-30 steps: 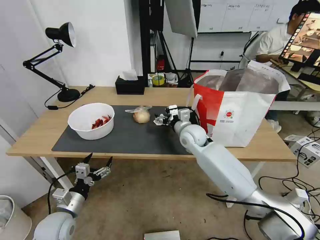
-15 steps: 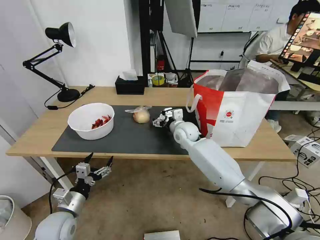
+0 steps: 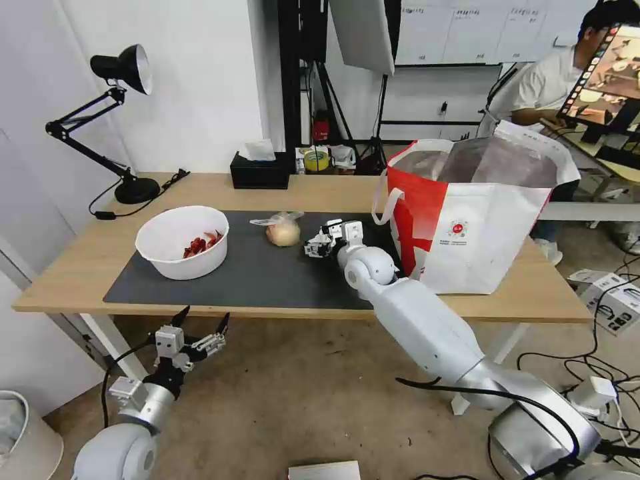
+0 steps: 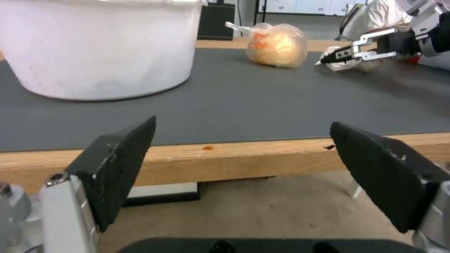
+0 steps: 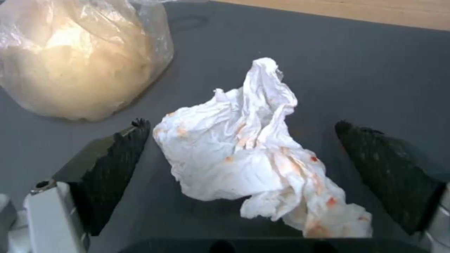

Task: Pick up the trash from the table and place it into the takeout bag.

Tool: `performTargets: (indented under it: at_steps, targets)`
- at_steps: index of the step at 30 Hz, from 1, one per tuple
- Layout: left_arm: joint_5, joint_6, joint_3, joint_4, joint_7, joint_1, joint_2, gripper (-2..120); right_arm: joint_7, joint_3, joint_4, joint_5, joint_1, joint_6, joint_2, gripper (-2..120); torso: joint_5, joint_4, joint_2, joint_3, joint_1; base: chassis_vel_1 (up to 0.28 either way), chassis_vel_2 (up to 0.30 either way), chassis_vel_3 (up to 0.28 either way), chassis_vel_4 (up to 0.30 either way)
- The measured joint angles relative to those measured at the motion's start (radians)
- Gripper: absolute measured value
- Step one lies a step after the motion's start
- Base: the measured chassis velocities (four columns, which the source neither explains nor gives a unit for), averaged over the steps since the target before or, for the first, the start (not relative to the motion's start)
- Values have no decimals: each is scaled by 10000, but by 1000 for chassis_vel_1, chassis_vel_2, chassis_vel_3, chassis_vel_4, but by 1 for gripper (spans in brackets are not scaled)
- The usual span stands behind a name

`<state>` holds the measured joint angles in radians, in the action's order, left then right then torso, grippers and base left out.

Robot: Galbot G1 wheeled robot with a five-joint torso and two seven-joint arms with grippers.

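On the dark mat (image 3: 253, 277) of the table (image 3: 73, 283) stand a white bowl with red scraps (image 3: 182, 241) and a clear bag around a beige lump (image 3: 283, 231). A crumpled white tissue (image 5: 248, 165) with orange stains lies flat on the mat. My right gripper (image 5: 241, 140) is open, one finger on each side of the tissue, apart from it. This gripper (image 3: 319, 244) sits just right of the lump. The takeout bag (image 3: 480, 227) stands open at the table's right end. My left gripper (image 3: 199, 328) hangs open below the front edge, holding nothing.
A black tissue box (image 3: 260, 171) and a desk lamp (image 3: 127, 80) with its cord stand at the back of the table. Cables and boxes (image 3: 613, 300) lie on the floor at the right. A person sits behind the bag.
My right arm has swung left and its gripper has come down a little around the tissue. The left gripper has shifted slightly.
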<state>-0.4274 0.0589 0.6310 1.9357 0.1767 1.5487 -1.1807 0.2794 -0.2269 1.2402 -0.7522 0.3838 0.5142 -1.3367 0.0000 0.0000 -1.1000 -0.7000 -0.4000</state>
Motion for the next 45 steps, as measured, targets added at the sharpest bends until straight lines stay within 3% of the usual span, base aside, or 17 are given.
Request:
performTargets:
  at_steps: [6, 8, 12, 22, 32, 36, 45]
  targets:
    - [11, 1, -4, -7, 2, 3, -31, 100, -67, -6, 4, 12, 19, 0, 50, 96, 0, -1, 0, 0, 0, 0, 0, 0, 0]
    - [19, 7, -6, -14, 3, 6, -58, 100, -114, -17, 4, 15, 43, 10, 68, 85, 0, 0, 0, 0, 0, 0, 0, 0, 0]
    - [28, 15, -6, -15, 5, 17, -85, 100, -158, -22, 20, 21, 60, 25, 89, 76, 0, 0, 0, 0, 0, 0, 0, 0, 0]
    - [62, 43, 8, 15, 7, 48, -134, 100, -159, -15, 175, 36, 175, 52, 155, 34, 0, -1, 0, 0, 0, 0, 0, 0, 0]
    - [63, 48, 28, 83, 7, 78, -137, 100, -177, 5, 423, -6, 266, 50, 245, 2, 0, 1, 0, 0, 0, 0, 0, 0, 0]
    - [62, 50, 43, 132, 7, 92, -140, 100, -269, 54, 862, 2, 323, -210, 408, 0, 1, 2, 0, -1, 0, 0, 0, 0, 0]
    - [49, 50, 123, 317, 3, 221, -172, 100, -267, 270, 3862, 84, 650, -435, 1636, 0, 2, 1, 0, 0, 0, 0, 0, 0, 0]
